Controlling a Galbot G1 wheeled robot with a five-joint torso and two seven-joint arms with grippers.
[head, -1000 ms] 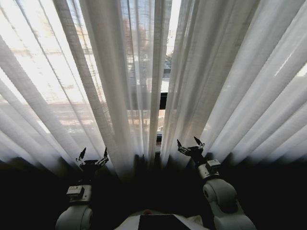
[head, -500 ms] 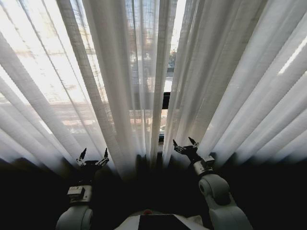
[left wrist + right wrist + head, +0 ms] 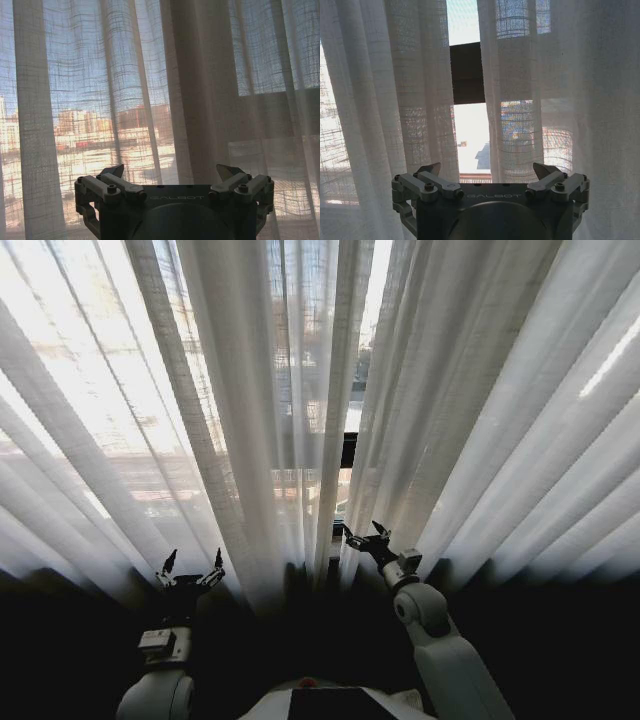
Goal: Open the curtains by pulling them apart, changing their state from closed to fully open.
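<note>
I see the curtains [image 3: 250,440], two tall sheer white panels hanging in long vertical pleats, daylight glowing through them. They are almost closed, with only a narrow gap between their inner edges near the middle of the window.

Curtains [image 3: 250,410] cut off at every edge; window frame [image 3: 347,449] largely veiled behind curtains; hems lost in shadow.

The curtains [image 3: 250,420] hang down into a dark, unreadable strip at their foot.
</note>
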